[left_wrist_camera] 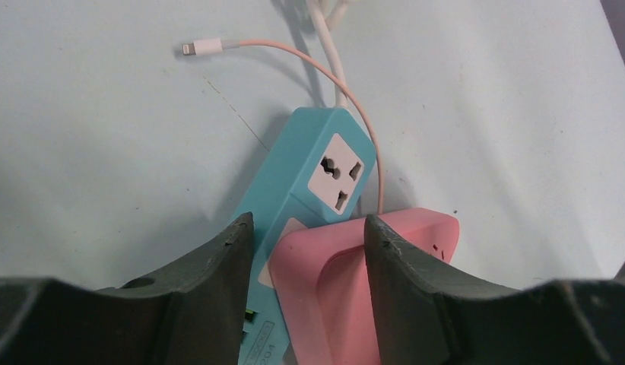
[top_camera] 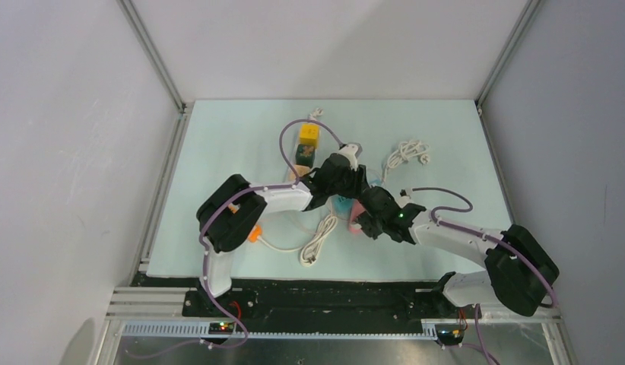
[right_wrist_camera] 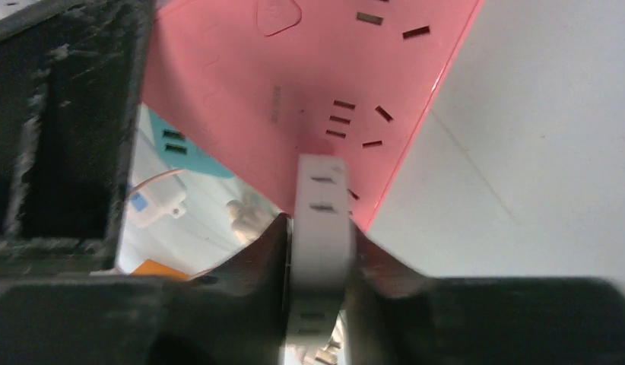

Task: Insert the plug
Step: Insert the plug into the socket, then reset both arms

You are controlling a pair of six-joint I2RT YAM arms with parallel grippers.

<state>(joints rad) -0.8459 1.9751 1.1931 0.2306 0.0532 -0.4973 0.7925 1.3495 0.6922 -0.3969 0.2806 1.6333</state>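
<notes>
A pink power strip [left_wrist_camera: 332,281] lies partly on top of a blue power strip [left_wrist_camera: 309,163] on the pale table; in the top view the pink strip [top_camera: 356,208] shows between the two grippers. My left gripper [left_wrist_camera: 306,224] is open above the pink strip; its right finger [left_wrist_camera: 393,258] is over the strip and its left finger [left_wrist_camera: 222,262] stands apart from it. My right gripper [right_wrist_camera: 318,220] is shut on a white plug [right_wrist_camera: 321,220]. The plug's front end sits against the pink strip's socket face [right_wrist_camera: 325,68], at a group of slots near its edge.
A thin pink cable with a white connector [left_wrist_camera: 199,48] curves over the blue strip. A yellow block [top_camera: 309,135], a white cable bundle [top_camera: 407,152], another white cable [top_camera: 318,239] and an orange piece [top_camera: 254,233] lie around the arms.
</notes>
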